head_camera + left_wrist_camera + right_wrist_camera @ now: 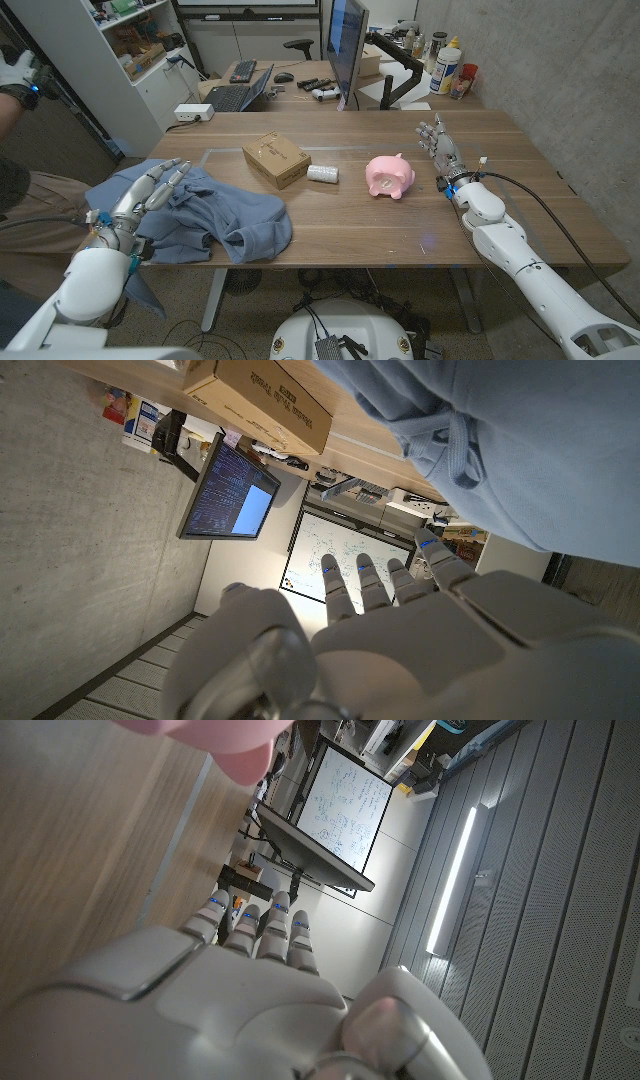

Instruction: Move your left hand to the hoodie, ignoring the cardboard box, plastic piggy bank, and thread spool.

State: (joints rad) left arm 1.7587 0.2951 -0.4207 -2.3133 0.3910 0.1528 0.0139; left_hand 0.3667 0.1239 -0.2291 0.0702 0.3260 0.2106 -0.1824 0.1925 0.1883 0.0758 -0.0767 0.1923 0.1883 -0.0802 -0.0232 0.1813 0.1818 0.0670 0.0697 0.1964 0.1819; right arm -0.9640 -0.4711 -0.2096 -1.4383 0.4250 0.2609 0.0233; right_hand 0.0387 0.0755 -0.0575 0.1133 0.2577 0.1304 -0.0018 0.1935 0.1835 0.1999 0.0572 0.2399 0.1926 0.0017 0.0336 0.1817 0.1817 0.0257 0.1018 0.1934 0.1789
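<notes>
My left hand (150,195) hung over the hoodie (225,215), fingers (172,175) straight and a little apart, holding nothing. The blue hoodie lay crumpled at the table's (520,200) left end, spreading from under my fingers toward the box (276,159); whether my fingertips touched the cloth I could not tell. From my left wrist I saw those fingers (372,582) reaching out loose, the hoodie (520,440) just beside them, a drawstring knot in its folds, and the box (262,398) further off.

The box stood just beyond the hoodie's far edge. The spool (322,173) lay close to the box on the side away from the hoodie, and the pig (390,177) sat past the spool, apart from it.

My right hand (438,142) stood on edge well past the pig, fingers together and level, empty. From that wrist my fingers (262,925) ran straight, with the pig (225,740) near them
</notes>
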